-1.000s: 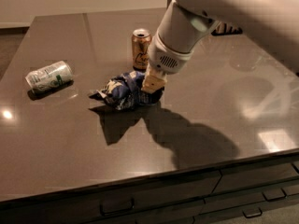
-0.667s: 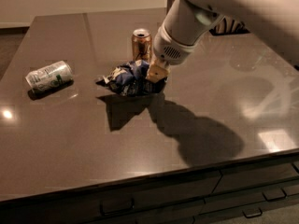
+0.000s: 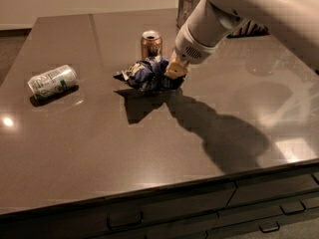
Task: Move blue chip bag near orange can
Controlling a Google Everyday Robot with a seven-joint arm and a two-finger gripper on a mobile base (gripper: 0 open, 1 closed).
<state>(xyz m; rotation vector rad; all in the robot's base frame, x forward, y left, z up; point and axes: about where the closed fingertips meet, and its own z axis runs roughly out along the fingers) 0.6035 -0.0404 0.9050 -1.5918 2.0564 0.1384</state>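
Observation:
The blue chip bag [image 3: 143,74], crinkled dark-blue foil with white patches, is just in front of the orange can [image 3: 151,43], which stands upright in the middle of the dark table [image 3: 99,143]. My gripper [image 3: 172,72] comes down from the upper right and is shut on the bag's right end. The bag's top edge overlaps the can's base in the camera view. I cannot tell whether the bag rests on the table or hangs just above it. The arm's shadow falls to the lower right.
A white-and-green silver can [image 3: 52,81] lies on its side at the left of the table. A patterned container [image 3: 188,4] stands at the far edge behind my arm. Drawer fronts with handles [image 3: 124,220] run below the table's near edge.
My gripper has carried the blue chip bag back and to the right, from the middle of the table to right in front of the orange can. The cans have not moved.

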